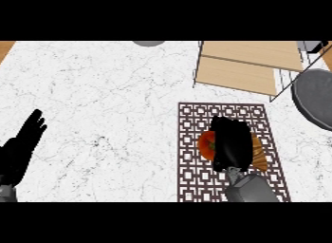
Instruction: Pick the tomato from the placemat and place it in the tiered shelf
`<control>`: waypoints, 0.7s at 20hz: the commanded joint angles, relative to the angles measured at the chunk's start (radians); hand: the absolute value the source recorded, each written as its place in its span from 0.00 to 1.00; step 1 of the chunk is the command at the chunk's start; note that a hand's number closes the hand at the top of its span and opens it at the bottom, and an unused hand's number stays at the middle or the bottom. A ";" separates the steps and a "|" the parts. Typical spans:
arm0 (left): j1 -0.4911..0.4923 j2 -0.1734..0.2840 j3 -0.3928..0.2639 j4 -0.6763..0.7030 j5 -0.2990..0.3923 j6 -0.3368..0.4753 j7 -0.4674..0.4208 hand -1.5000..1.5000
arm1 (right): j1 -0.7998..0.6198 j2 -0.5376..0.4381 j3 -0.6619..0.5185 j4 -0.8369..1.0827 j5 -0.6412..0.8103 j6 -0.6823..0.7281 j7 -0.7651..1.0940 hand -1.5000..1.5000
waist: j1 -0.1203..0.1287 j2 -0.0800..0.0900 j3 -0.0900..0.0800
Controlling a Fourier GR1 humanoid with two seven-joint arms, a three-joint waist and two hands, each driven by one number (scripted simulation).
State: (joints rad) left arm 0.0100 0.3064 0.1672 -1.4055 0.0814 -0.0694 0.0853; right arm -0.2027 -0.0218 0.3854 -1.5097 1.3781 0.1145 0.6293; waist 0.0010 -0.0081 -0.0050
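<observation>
Bench (pixel 106 104): white marble, reaching across the view; a strip of wood shows at its far left and far right corners — the broad middle and left lie bare.
Shelf (pixel 242 66): pale wood tiers in a thin dark frame, at the far right, just beyond the mat's far edge.
Mat (pixel 189 142): brown lattice, right of centre, running from near the shelf to the lower edge.
Grey round thing (pixel 323 102): at the right edge, beside shelf and mat; what it is I cannot tell.
Left hand (pixel 14 152): at the lower left edge, fingers straight and up, resting, well apart from the mat.
Right hand (pixel 230 142): over the mat's middle, curled down on the tomato.
Tomato (pixel 206 144): on the mat — red-orange, only its left side showing past the hand.
Orange thing (pixel 260 154): just right of the hand, mostly hidden.
</observation>
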 commanded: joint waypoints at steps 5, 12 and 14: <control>-0.062 -0.049 -0.024 0.073 -0.050 0.041 -0.035 0.50 | -0.208 -0.006 -0.078 0.083 -0.188 0.173 -0.221 1.00 | 0.000 0.011 0.005; 0.040 -0.007 0.019 -0.060 -0.011 -0.014 0.005 0.50 | -0.257 0.021 -0.100 -0.207 -0.258 0.322 -0.076 1.00 | -0.001 0.004 0.005; -0.069 -0.003 0.028 0.009 -0.014 0.014 0.062 0.50 | -0.231 0.021 -0.137 -0.337 -0.292 0.382 -0.060 1.00 | -0.019 0.003 0.005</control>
State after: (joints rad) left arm 0.0049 0.2929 0.1783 -1.4276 0.0675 -0.0694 0.1111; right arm -0.4413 -0.0104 0.2739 -1.6671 1.1396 0.3995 0.5168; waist -0.0024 -0.0025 -0.0003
